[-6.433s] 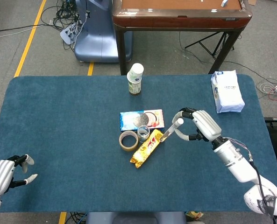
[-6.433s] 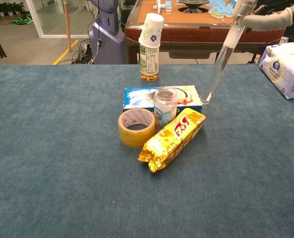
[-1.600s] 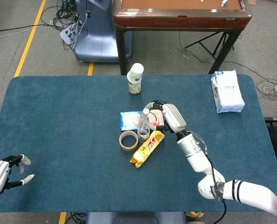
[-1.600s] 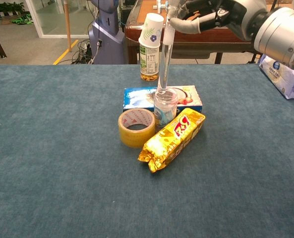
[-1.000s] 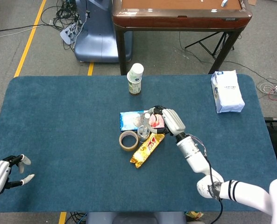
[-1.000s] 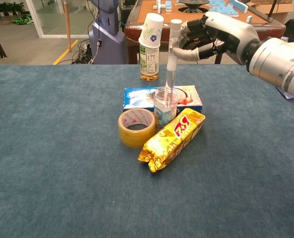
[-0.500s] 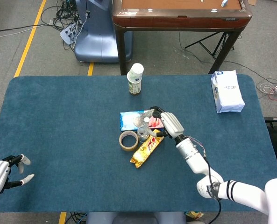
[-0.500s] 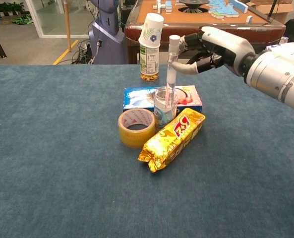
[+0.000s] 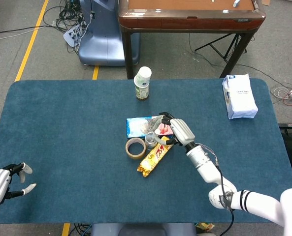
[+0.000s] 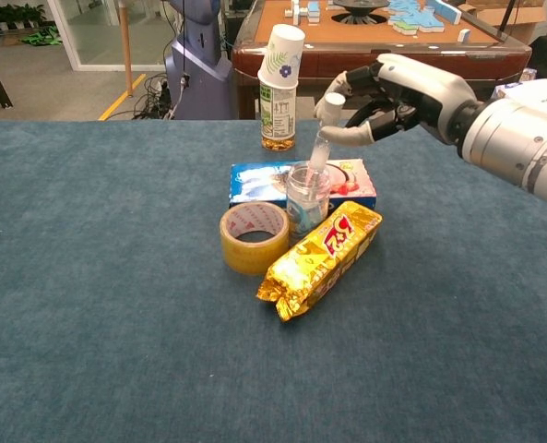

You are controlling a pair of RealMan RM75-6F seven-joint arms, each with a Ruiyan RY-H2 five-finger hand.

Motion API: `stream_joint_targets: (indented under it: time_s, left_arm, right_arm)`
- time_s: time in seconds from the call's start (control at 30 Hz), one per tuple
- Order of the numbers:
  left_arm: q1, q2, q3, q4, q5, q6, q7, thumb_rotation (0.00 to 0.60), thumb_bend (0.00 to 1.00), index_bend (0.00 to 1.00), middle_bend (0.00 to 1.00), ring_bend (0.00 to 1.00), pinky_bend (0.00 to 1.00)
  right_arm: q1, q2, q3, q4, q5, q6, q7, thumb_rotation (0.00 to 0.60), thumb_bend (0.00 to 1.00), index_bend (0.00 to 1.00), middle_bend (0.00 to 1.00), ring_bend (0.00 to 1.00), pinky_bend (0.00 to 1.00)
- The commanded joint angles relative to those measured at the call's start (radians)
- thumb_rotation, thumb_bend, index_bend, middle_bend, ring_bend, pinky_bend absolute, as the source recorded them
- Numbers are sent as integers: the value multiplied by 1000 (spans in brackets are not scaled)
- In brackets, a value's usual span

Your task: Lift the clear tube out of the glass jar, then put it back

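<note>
- In the head view we see the right hand point(image 9: 179, 131) over the cluster of things in the middle of the blue table point(image 9: 62, 128), its fingers curled round the top of the clear tube point(image 9: 157, 133), which is hard to make out from above.
- The glass jar point(image 9: 151, 143) stands between the tape roll point(image 9: 135, 148) and the yellow snack packet point(image 9: 154, 155), in front of the blue biscuit box point(image 9: 141, 126); the hand has come a little lower and nearer the jar than half a second ago.
- Our left hand point(image 9: 2, 183) hovers over the table's near left corner, fingers apart and holding nothing, just as it did before.
- A bottle with a paper cup on top point(image 9: 142, 83) and a white tissue pack point(image 9: 240, 96) sit well apart from the cluster, unmoved.
- In the chest view the right hand point(image 10: 398, 92) pinches the clear tube point(image 10: 322, 135) near its cap between thumb and a finger, the other fingers arched above it.
- The tube's lower end is inside the glass jar point(image 10: 308, 200); it now leans to the right, where half a second ago it stood nearly upright and higher.
- The tape roll point(image 10: 254, 237), yellow snack packet point(image 10: 323, 258) and blue biscuit box point(image 10: 259, 183) lie where they were, all touching or just beside the jar.
</note>
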Motion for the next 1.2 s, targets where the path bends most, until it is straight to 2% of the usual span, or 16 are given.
stream_joint_targets:
  time_s: [0.03, 0.47, 0.67, 0.83, 0.97, 1.2]
  left_arm:
    - [0, 1, 0, -1, -1, -1, 0, 600, 143, 510, 699, 522, 696]
    - [-3, -2, 1, -2, -5, -13, 14, 600, 143, 510, 699, 522, 696]
    - [-4, -4, 1, -3, -6, -17, 22, 600, 143, 510, 699, 522, 696]
    - [-6, -6, 1, -1, -10, -23, 26, 600, 143, 510, 699, 522, 696]
    - [-8, -10, 1, 1, -12, -27, 31, 600, 143, 510, 699, 522, 696]
    - [-10, -21, -4, 5, -19, -31, 46, 600, 143, 509, 680, 514, 696]
  right_arm:
    - [-2, 3, -1, -2, -1, 0, 2, 600, 346, 596, 304, 141, 273]
    - [-29, 63, 5, -67, -22, 31, 22, 600, 317, 558, 298, 137, 267]
    - [-53, 125, 4, -134, -39, 60, 19, 600, 317, 557, 298, 137, 267]
    - [-98, 217, -14, -216, -62, 101, -9, 600, 317, 557, 298, 137, 267]
    - [-148, 283, -29, -283, -50, 149, -81, 600, 317, 557, 301, 137, 267]
    - [-249, 377, -68, -379, -15, 278, -367, 600, 317, 557, 312, 137, 267]
